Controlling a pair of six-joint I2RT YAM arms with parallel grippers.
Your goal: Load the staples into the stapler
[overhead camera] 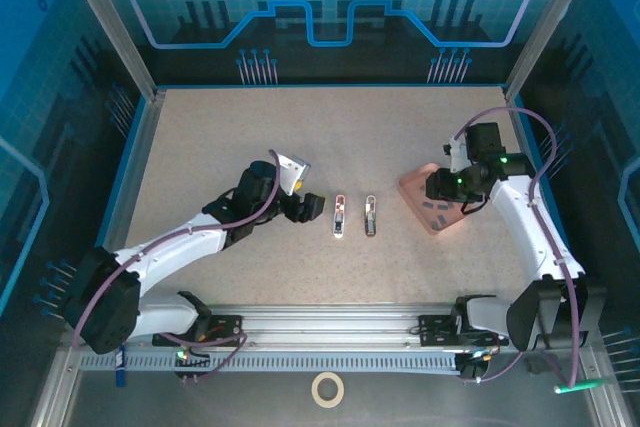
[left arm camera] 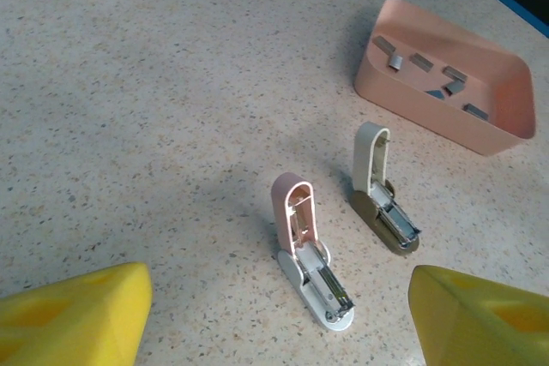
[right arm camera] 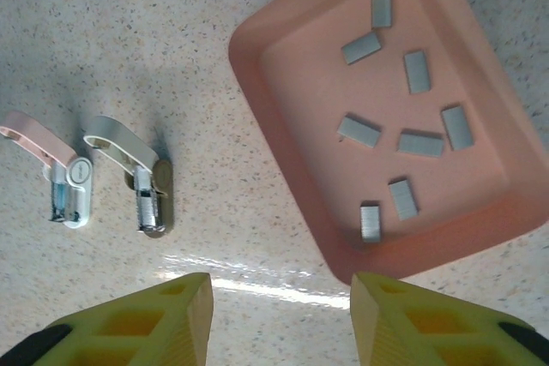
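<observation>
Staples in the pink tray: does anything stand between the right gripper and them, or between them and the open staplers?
Nothing visible does. The open right gripper hangs above the edge of the pink tray, and the staples lie uncovered inside. Between the tray and the white-lidded stapler, with the pink-lidded stapler beyond, is plain tabletop.

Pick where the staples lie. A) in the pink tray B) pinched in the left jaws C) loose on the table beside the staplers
A: the grey staples lie scattered on the floor of the pink tray.
</observation>
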